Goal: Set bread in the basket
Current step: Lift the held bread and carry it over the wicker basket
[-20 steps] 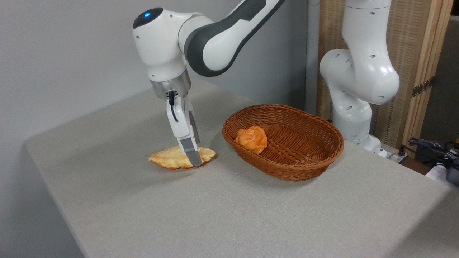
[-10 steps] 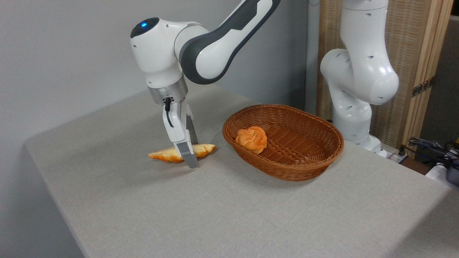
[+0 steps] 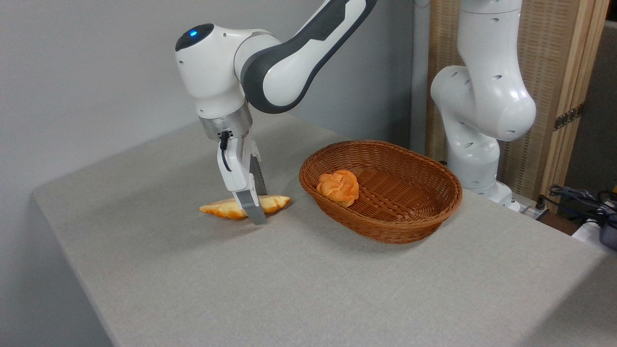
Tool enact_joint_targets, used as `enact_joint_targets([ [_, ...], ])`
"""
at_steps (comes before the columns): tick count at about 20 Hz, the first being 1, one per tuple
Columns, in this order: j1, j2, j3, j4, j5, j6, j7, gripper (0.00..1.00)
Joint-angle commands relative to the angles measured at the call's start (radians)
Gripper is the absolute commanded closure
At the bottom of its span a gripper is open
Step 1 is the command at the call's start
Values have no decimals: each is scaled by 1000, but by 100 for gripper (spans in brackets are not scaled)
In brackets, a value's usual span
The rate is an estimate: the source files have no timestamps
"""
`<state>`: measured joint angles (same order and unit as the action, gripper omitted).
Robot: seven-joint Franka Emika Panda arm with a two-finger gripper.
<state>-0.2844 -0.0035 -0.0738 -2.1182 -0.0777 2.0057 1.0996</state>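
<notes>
Gripper [image 3: 254, 212]: pointed down, open around the bread [image 3: 226, 208], starting to close.
Bread: edge-on, on the desk [image 3: 289, 289].
Basket [image 3: 424, 214]: right of it, holding an orange bun [image 3: 338, 187].

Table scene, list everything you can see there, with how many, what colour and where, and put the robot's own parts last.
bread: one, pale golden with orange-brown edges, on the table left of the basket, between the tool's fingers
bun: one, orange, knotted, inside the basket at its left end
basket: one, reddish-brown wicker, oval, on the table right of centre
table: one, grey cloth-covered, filling the foreground
screen: one, pale wood and woven panel, behind the arm's base at right
cables: several, dark, at the far right edge
arm: one, white and dark grey, base behind the basket, reaching left over the table
tool: one, white with grey fingers, pointing down, open around the bread's middle, starting to close
</notes>
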Motion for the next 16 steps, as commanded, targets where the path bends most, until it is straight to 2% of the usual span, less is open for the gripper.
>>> enact_joint_targets([
  [1,-6,0,6,1,-7,18,22,78],
  [8,-4,-35,12,26,-8,-59,23,80],
  [12,-2,-75,19,105,-8,-197,19,80],
  [16,1,-162,48,130,-8,-349,22,79],
])
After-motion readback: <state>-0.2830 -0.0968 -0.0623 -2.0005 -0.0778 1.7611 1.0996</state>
